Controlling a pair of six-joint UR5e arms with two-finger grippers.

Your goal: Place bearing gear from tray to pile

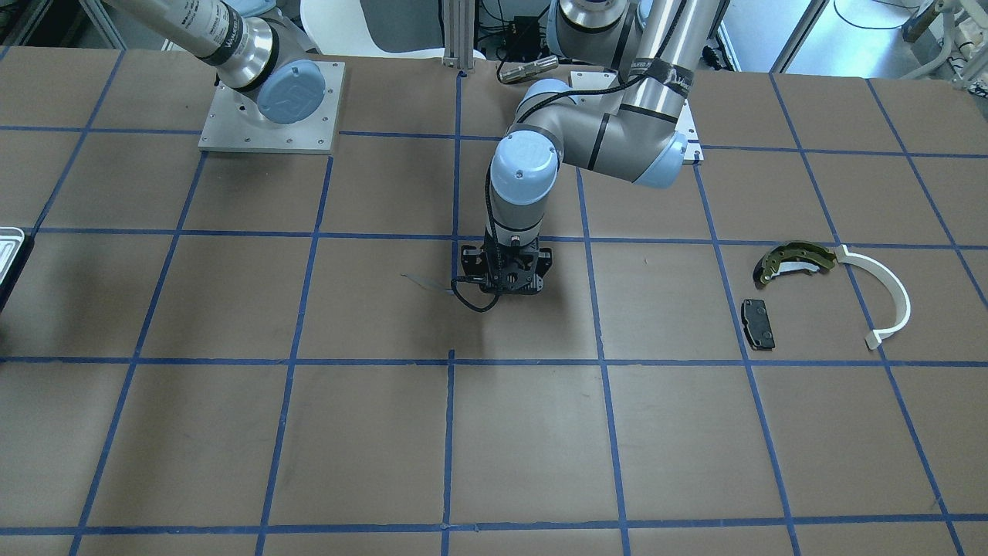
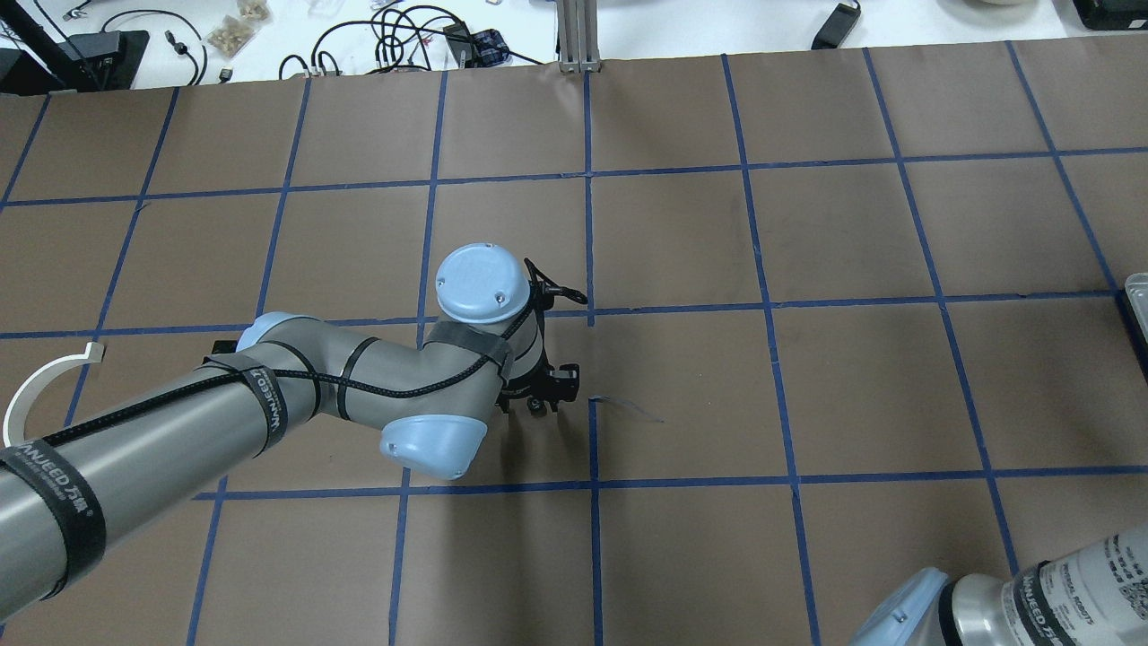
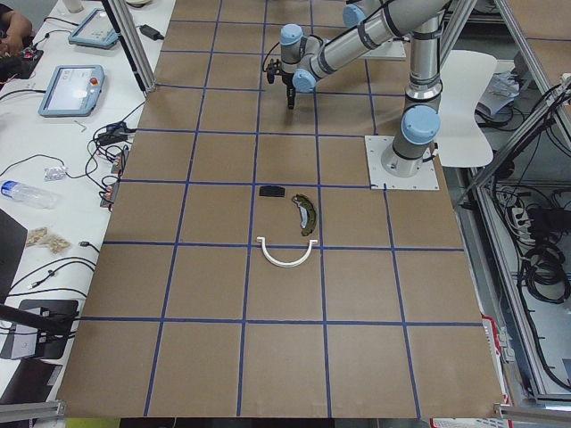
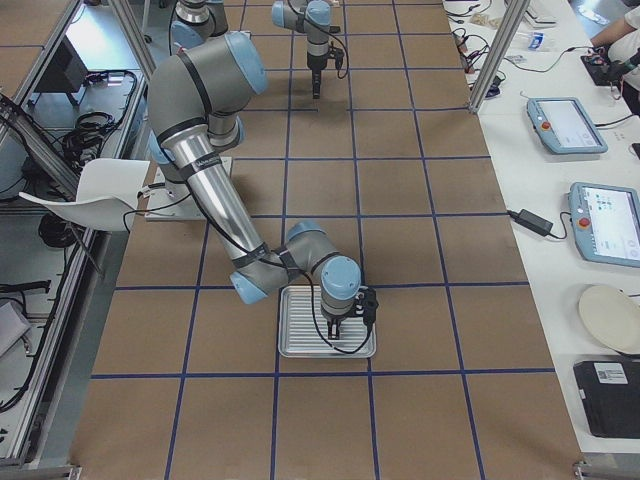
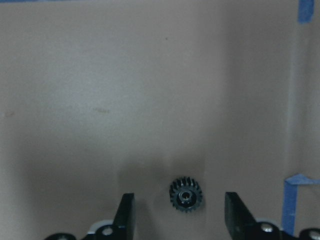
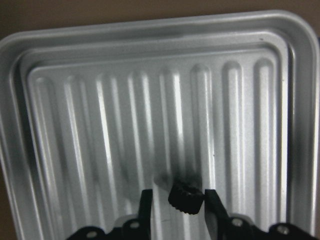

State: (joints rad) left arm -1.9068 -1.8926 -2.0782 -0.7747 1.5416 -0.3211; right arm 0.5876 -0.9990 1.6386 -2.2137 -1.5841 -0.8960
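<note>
A small black bearing gear [image 5: 185, 195] lies on the brown table between the fingers of my left gripper [image 5: 180, 200], which is open and points down at the table's centre [image 1: 505, 289]. A second black bearing gear [image 6: 185, 198] sits on the ribbed tray [image 6: 75, 125]. My right gripper [image 6: 176, 192] straddles it with narrowed jaws, one finger at the gear and a gap on the other side. The pile lies apart on my left: an olive-gold brake shoe [image 1: 795, 259], a black brake pad [image 1: 758, 323] and a white arc [image 1: 888, 293].
The tray [image 4: 300, 340] lies near the table's end on my right, its edge just showing in the overhead view [image 2: 1137, 296]. Blue tape lines grid the brown table. Side benches hold tablets and cables [image 3: 71, 89].
</note>
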